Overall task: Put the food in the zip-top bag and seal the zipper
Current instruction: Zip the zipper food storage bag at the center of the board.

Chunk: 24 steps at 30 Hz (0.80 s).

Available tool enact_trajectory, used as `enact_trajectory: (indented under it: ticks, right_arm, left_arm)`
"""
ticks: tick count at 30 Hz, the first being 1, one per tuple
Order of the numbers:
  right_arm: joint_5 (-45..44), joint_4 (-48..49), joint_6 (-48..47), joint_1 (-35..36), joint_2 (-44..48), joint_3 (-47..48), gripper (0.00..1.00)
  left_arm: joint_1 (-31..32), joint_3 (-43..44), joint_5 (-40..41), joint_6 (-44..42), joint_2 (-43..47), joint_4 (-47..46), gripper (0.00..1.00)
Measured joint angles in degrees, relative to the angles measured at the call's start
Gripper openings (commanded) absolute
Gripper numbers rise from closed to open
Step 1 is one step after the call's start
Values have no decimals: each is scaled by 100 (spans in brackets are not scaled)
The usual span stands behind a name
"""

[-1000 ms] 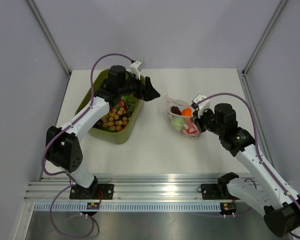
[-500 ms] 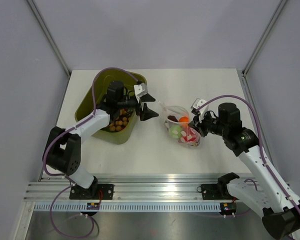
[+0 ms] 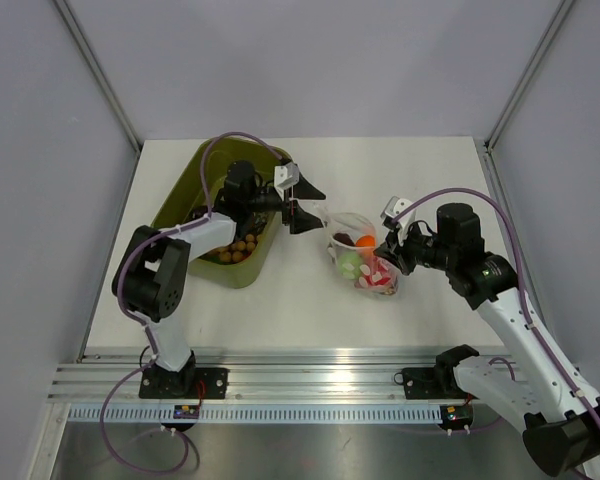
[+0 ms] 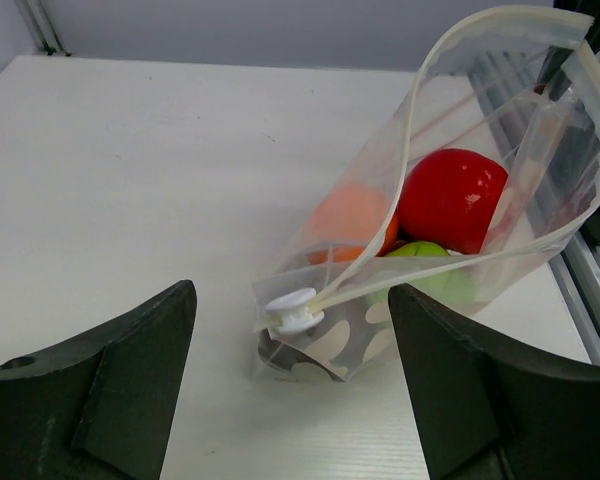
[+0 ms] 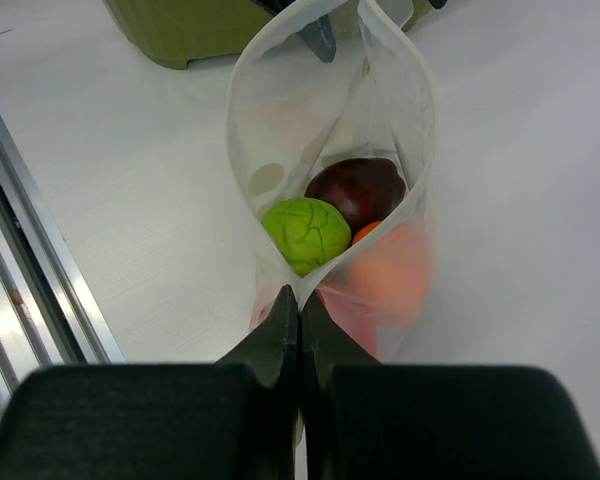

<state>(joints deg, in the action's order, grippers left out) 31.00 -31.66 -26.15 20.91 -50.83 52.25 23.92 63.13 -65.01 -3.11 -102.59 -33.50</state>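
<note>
The right fingers point(image 5: 270, 350) are pressed together on the near edge of the zip-top bag point(image 5: 280, 120), pinching its two walls flat where they meet. The right wrist camera looks down the open mouth of the pouch. Inside it shows a bright green piece of the food point(image 5: 305, 233) against a dark purple piece point(image 5: 355, 190), with orange behind the plastic at the right.

The left fingers point(image 4: 130, 380) stand wide apart and hold nothing, one on each side of the pouch's far corner. Only the left wrist camera shows the zipper point(image 4: 404, 170), a pale strip curving up the unsealed rim from a white slider point(image 4: 295, 312) at that corner. It also shows a glossy red piece point(image 4: 450, 200) that the right wrist view barely shows.

The overhead camera alone gives the layout. The pouch stands on the bench point(image 3: 400, 170) between the two arms, and an olive-green tub point(image 3: 195, 180) of small brown balls point(image 3: 235, 245) sits beside the left arm.

Half a second ago the left fingers hung a little nearer the tub, and they have since closed in on the pouch's corner. The left arm's elbow has folded in toward the tub. The right arm and the pouch have hardly shifted.
</note>
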Motion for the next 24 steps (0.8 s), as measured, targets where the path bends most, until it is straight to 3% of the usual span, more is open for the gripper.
enact_trajectory:
  ticks: [4,5,7,9,15,24]
  right_arm:
    - [22,4,2,-9,-20,9,0]
    - [28,9,2,-13,-31,15,0]
    - [48,9,4,-31,-46,17,0]
    - [59,9,7,-42,-55,17,0]
    - [59,11,7,-74,-57,17,0]
    - [59,55,42,-83,-105,24,0]
  left_arm:
    - [0,-20,-144,1027,-256,-1543,76]
    - [0,-31,-177,1399,-356,-2050,73]
    - [0,-28,-247,2267,-608,-2861,59]
    - [0,-9,-332,2924,-909,-3324,57]
    - [-15,-83,-490,3779,-1261,-3692,57]
    - [-37,-90,-533,4155,-1261,-3971,18]
